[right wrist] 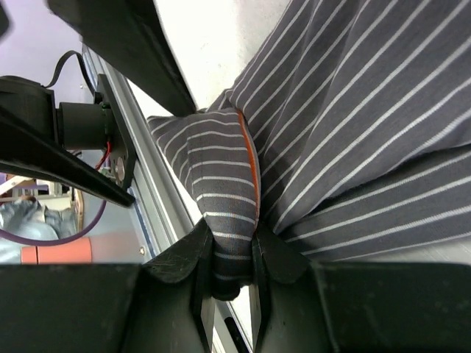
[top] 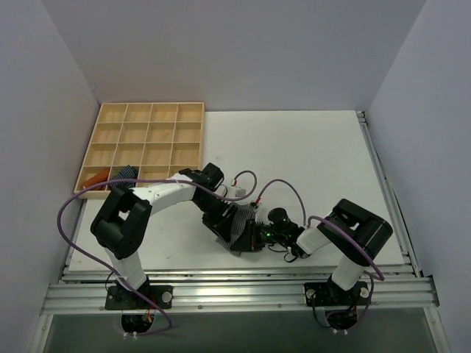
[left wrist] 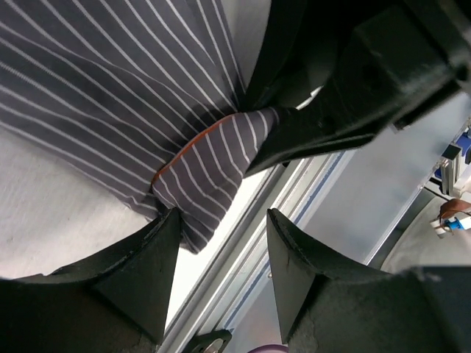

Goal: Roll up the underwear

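Right jaws pinching a folded corner of the underwear (top: 237, 226) — left jaws hovering open.

My right gripper (right wrist: 234, 273) is closed tight on a doubled-over corner edged in orange. The rest of the grey striped cloth spreads flat on the table (top: 316, 154) ahead of those jaws, its stripes running away from them. My left gripper (left wrist: 222, 220) stands wide apart and holds nothing, with that same corner just beyond it. The right is nearer — I judge the roll should travel forward along the stripes.
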Motion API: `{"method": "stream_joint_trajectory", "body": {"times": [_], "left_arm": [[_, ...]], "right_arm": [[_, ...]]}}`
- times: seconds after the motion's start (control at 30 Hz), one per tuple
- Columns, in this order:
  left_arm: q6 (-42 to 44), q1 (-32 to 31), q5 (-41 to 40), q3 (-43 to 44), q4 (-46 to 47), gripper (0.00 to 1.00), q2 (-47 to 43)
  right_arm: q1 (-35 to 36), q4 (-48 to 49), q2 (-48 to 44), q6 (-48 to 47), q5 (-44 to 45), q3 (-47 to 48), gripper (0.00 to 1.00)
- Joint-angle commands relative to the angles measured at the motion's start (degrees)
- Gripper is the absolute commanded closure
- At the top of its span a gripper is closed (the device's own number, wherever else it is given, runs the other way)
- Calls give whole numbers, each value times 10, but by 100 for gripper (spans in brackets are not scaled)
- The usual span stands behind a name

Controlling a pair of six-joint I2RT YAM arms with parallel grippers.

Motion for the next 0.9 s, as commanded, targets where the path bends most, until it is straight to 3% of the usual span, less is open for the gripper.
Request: {"method": "stream_joint_trajectory", "body": {"times": [0.0, 0.1, 0.2, 0.33, 0.37, 0.43, 0.47, 0.7, 0.87], "left_arm": [[-2, -6, 15, 1, 31, 41, 22], [-1, -7, 22, 11, 39, 42, 43], [1, -8, 39, 12, 50, 50, 58], [6, -8, 62, 21, 39, 81, 77], [10, -8, 67, 26, 25, 90, 89], [18, -8, 70, 47, 12, 97, 105], [19, -8, 70, 53, 3, 98, 109], [23, -8, 70, 77, -6, 98, 125], [26, -8, 76, 78, -6, 98, 135]], "right_arm": [[3, -71, 26, -26, 16, -5, 100], [3, -67, 28, -24, 13, -3, 100], [3, -71, 28, -25, 10, 1, 100], [3, -124, 18, -33, 17, 19, 96], [4, -141, 12, -42, 24, 27, 87], [6, -210, -19, -53, 63, 37, 76], [8, -235, -50, -59, 80, 44, 66], [9, -376, -159, -58, 211, 55, 46], [10, -439, -203, -53, 275, 57, 44]]}}
